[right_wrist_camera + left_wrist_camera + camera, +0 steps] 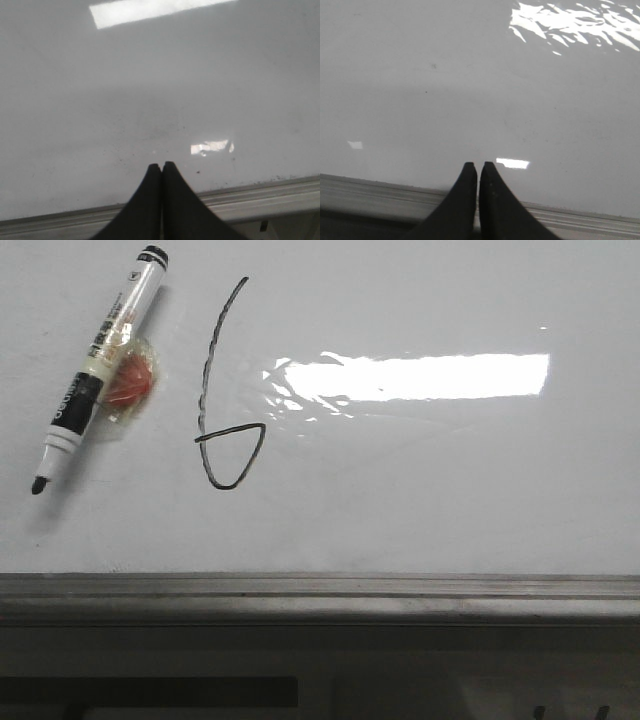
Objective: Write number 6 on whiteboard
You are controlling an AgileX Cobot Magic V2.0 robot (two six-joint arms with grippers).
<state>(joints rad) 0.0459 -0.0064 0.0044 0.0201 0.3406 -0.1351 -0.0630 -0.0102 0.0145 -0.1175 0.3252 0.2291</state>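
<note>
The number 6 [222,410] is drawn in thin dark line on the whiteboard [430,490], left of the middle in the front view, with a slanted stem and an angular loop. A black-and-white marker pen [100,365] lies uncapped to its left, tip toward the near edge. Neither gripper shows in the front view. My left gripper [478,166] is shut and empty above bare board by the grey rail [380,197]. My right gripper [161,165] is shut and empty above bare board near the rail [260,197].
A small clear wrapper with a red-orange piece [130,382] lies under the marker. The grey metal rail [320,596] runs along the board's near edge. A bright light glare [420,377] lies right of the figure.
</note>
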